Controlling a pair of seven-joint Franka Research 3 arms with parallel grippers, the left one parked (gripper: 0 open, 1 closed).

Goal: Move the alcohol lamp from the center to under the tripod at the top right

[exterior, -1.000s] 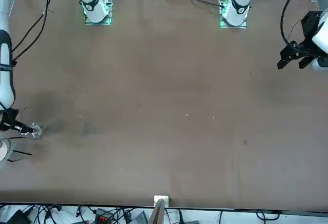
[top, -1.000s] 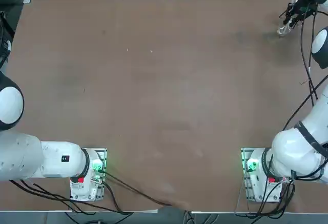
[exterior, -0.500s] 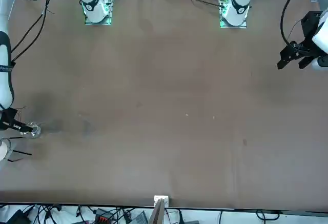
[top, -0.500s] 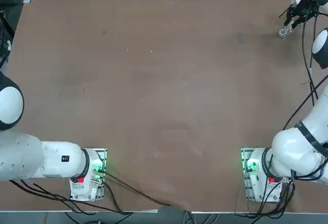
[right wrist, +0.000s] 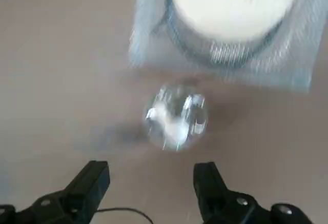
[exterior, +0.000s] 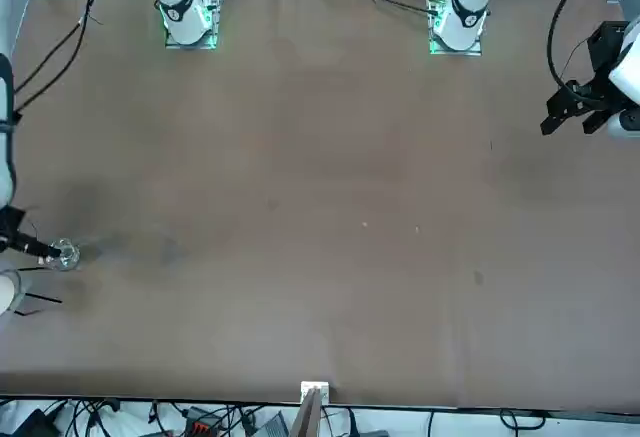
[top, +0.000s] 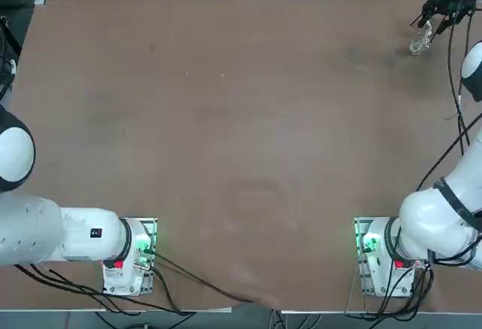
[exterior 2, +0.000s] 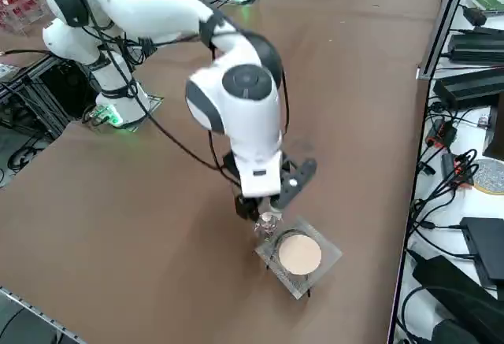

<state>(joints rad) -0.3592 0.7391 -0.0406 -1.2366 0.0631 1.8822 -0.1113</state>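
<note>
From above, you see one little glass lamp [top: 418, 44] standing on the bench [top: 241, 133] near its far right corner. The right gripper [top: 437, 14] hangs just past it, closer to the corner. You cannot see the stand in this view.

From across the bench, the lamp [exterior: 66, 254] sits close to the left edge of the bench [exterior: 330, 207], with the gripper [exterior: 30, 247] right beside it. Only part of the stand's pale disc and a few thin dark legs poke in here.

From the side, you see one stand [exterior 2: 298, 256]: a wire mesh on thin legs with a round pale disc on top. The lamp [exterior 2: 267, 221] is just beside it, not under it yet. The gripper [exterior 2: 264, 212] is right above the lamp.

From the wrist, the gripper's [right wrist: 151, 185] two fingers [right wrist: 92, 183] are spread wide apart and hold nothing. The lamp [right wrist: 176, 115] stands free between them and the stand [right wrist: 225, 34].

I think the lamp is light, but it is glass, so it is smooth, slippery and easy to break. Take it by the narrow neck, or softly around the round body, and keep it standing straight up.
</note>
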